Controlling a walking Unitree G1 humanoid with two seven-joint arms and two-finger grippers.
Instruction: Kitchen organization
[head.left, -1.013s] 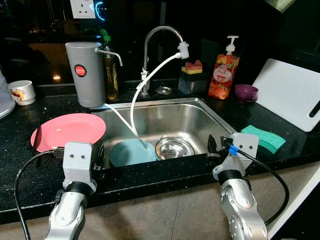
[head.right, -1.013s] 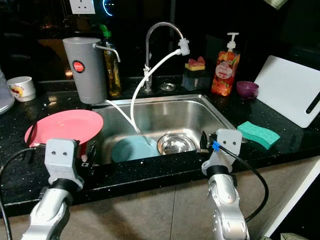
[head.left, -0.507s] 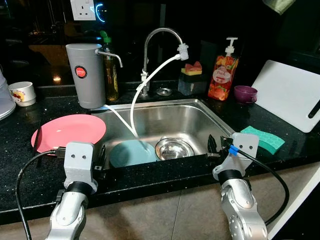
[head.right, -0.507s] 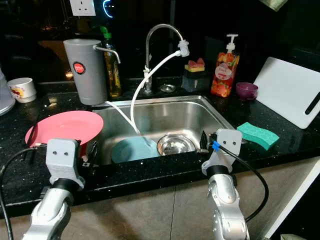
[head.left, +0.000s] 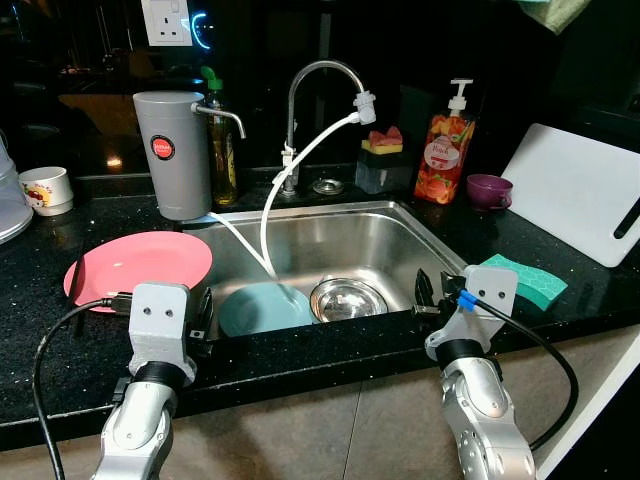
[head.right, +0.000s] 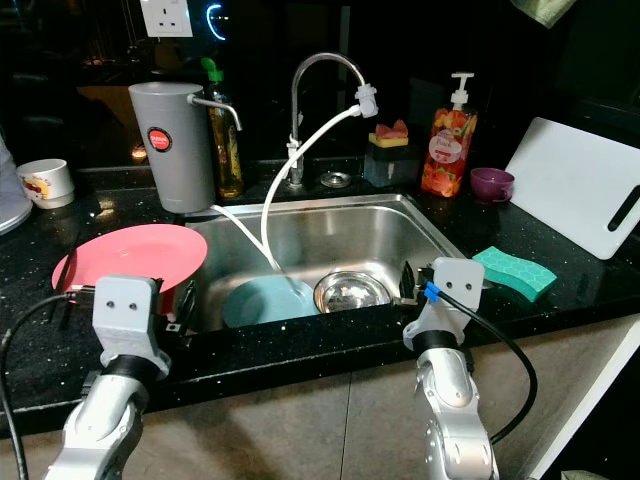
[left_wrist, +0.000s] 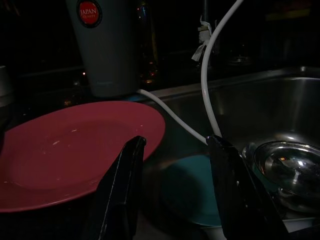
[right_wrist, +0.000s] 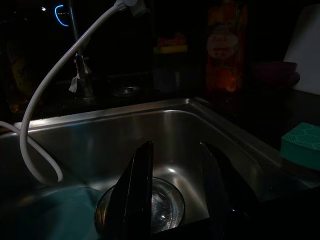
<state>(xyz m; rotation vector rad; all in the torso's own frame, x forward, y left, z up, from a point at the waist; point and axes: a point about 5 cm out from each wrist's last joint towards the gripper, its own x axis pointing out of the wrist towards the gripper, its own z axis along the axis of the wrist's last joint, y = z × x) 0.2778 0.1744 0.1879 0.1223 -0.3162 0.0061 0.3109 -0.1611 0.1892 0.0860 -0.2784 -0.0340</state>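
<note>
Black fingers (left_wrist: 127, 190) of the left gripper (left_wrist: 175, 185) stand apart with nothing between them, and they point across the front edge of the counter (head.left: 40, 330) toward the pink plate (head.left: 138, 264) and the sink (head.left: 330, 240). The right gripper (right_wrist: 175, 192) is the same: its fingers are open, hold nothing, and point about level out over the sink. Both hang just at the near rim, so I think the robot is lining up to reach in and has not picked a dish yet. The blue plate (head.left: 265, 305) lies flat on the sink floor, touching the bowl, right under the near wall, so a reach must go over that wall and down. A white hose (head.left: 290, 180) loops from the tap (head.left: 320, 80) into the sink and could snag an arm. The pink plate sits on the counter beside the sink, its edge sticking out over the rim, easy to bump. The green sponge (head.left: 525, 280) lies near the right gripper. The right side of the sink has the most open room.
</note>
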